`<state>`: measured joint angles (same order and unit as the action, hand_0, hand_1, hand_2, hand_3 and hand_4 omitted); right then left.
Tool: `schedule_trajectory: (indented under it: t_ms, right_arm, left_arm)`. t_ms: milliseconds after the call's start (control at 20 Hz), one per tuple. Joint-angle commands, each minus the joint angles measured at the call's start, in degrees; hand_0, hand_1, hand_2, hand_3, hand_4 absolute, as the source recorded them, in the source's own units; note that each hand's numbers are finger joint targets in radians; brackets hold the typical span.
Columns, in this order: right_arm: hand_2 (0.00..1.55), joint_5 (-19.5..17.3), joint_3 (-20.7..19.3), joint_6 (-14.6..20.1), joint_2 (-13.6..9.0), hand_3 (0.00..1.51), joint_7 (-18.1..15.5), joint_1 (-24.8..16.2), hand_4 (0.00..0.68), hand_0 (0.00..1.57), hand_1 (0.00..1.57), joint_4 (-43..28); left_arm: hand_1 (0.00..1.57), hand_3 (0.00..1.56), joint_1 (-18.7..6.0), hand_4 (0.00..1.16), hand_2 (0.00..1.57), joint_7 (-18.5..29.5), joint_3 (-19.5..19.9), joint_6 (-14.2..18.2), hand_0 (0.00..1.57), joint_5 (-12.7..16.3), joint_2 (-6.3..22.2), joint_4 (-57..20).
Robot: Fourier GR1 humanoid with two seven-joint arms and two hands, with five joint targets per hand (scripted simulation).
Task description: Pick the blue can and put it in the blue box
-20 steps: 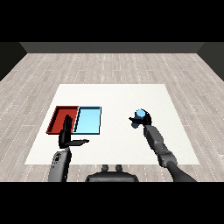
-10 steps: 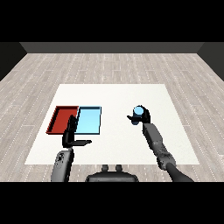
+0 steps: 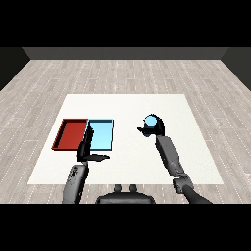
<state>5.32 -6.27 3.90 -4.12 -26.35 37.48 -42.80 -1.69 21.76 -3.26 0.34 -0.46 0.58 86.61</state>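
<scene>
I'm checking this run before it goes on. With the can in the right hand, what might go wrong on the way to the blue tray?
Two risks, as I judge it. The left hand stands upright against the blue tray's near left edge, so the right hand carrying the blue can may bump it. The red tray touches the blue one, so overshooting left might land the can in the wrong tray.

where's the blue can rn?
In the head view, the blue can is held up right of centre above the white table, with the right hand curled round it, well right of the light blue tray.
</scene>
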Motion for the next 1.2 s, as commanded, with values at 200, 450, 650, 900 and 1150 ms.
schedule_trajectory:
  t_ms: [200,450,650,900,1150]
  right_arm:
    - [1.47,-1.5,5.8,2.5,3.3,1.34,7.9,-9.5,0.563,1.44,1.44,-19.3]
    - [1.46,-1.7,11.0,5.1,4.1,1.35,10.0,-15.0,0.562,1.44,1.44,-28.0]
    - [1.47,-1.8,14.0,5.8,4.1,1.38,9.0,-16.9,0.566,1.47,1.47,-28.3]
    - [1.47,-3.7,11.9,5.4,4.1,1.38,13.4,-13.6,0.555,1.45,1.45,-30.5]
    - [1.47,-1.4,19.4,9.7,4.1,1.39,11.4,-16.1,0.576,1.45,1.45,-32.6]
  left_arm:
    - [0.00,0.00,-1.5,0.00,0.00,-3.0,-3.6,2.6,0.00,0.1,-0.6,1.3]
    - [0.00,0.00,-3.6,0.00,0.00,-0.6,-10.3,7.6,0.00,1.6,-0.6,-2.8]
    - [0.00,0.00,-3.9,0.00,0.00,-3.1,-5.3,1.3,0.00,4.9,0.2,-1.8]
    - [0.00,0.00,-6.8,0.00,0.00,-3.2,-12.1,7.5,0.00,6.0,-0.6,-2.6]
    - [0.00,0.00,-9.0,0.00,0.00,-5.7,-15.8,9.2,0.00,4.3,-0.6,-2.5]
